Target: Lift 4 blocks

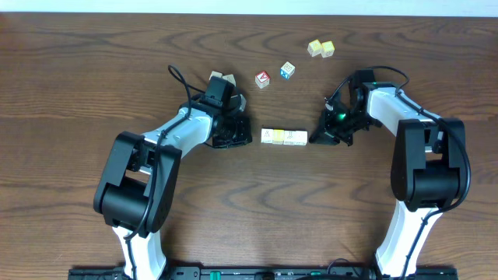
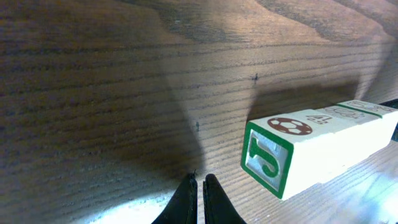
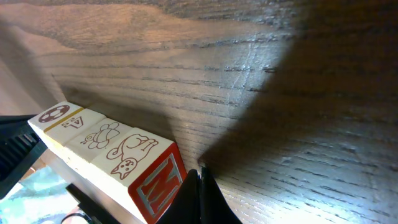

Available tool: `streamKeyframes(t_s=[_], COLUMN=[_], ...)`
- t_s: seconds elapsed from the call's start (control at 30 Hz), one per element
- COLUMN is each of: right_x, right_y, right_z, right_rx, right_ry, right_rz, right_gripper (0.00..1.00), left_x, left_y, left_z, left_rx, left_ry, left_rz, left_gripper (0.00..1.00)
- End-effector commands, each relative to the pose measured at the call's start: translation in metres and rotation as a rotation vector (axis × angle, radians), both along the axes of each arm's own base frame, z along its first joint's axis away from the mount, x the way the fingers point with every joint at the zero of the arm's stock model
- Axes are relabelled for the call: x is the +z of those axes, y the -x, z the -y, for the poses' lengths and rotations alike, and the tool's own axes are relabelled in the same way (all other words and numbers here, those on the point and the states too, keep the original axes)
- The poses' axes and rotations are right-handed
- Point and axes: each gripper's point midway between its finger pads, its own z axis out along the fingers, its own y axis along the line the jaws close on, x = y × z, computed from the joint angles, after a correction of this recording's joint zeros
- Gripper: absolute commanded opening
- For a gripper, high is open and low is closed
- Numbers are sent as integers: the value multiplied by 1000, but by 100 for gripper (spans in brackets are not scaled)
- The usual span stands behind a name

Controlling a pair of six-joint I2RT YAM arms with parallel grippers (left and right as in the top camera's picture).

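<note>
1. Left gripper (image 2: 199,190): fingers pressed together along their length, tips low at the table (image 1: 78,85). In the overhead view it sits just off the left end of the row, with a small gap showing.
2. Right gripper (image 3: 199,182): fingers likewise pressed together, tips down at the wood. It stands just beside the right end of the row. Contact cannot be told.
3. Row of four blocks (image 1: 283,138): cream-white wooden cubes laid end to end in a straight line on the table, mid-way between the two grippers. One top face looks yellow from overhead.
4. Green J block (image 2: 267,160): the row's end cube nearest the left gripper. Its end face has a green frame and a green letter J, and its top face shows a football drawing.
5. Red-letter block (image 3: 155,190): the row's end cube nearest the right gripper. Its end face is framed in red, and its top face shows a cat drawn in brown line.
6. Red-faced cube (image 1: 262,78) and blue-faced cube (image 1: 288,71): loose, near each other, farther back on the table than the row.
7. Pair of pale cubes (image 1: 320,48): touching, toward the far right.
8. Two more cubes (image 1: 222,78): behind the left arm.
</note>
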Motion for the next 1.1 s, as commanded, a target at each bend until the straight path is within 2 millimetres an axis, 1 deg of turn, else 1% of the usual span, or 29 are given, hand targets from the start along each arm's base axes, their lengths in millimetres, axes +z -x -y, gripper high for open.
streamKeyframes(t_s=[0.0,0.3,0.4,0.43,0.47,0.57,0.7,0.83,0.97,1.07], right_x=[-12,-9,-1,6,8,15,14,15,14,14], right_y=[5,4,0,-2,-3,-4,1,2,3,0], right_z=[8,10,11,13,13,14,13,7,0,-5], right_rx=[3,3,2,1,0,-4,-2,12,30,26], right_ry=[76,88,98,105,110,116,118,117,117,115], right_rz=[-20,-11,16,36,45,58,35,38,48,56], right_gripper=[1,1,1,1,1,1,1,1,1,1], left_x=[14,21,27,29,29,27,22,14,14,14], left_y=[-11,-18,-21,-23,-23,-23,-22,-18,-14,-13], left_z=[1,7,15,18,18,17,17,19,25,25], left_rx=[-15,-19,-28,-22,-16,-16,-6,-5,-21,-21], left_ry=[-5,22,70,90,91,89,86,83,95,93], left_rz=[37,64,81,81,80,74,55,25,20,18], left_gripper=[7,7,7,7,7,7,7,7,7,7])
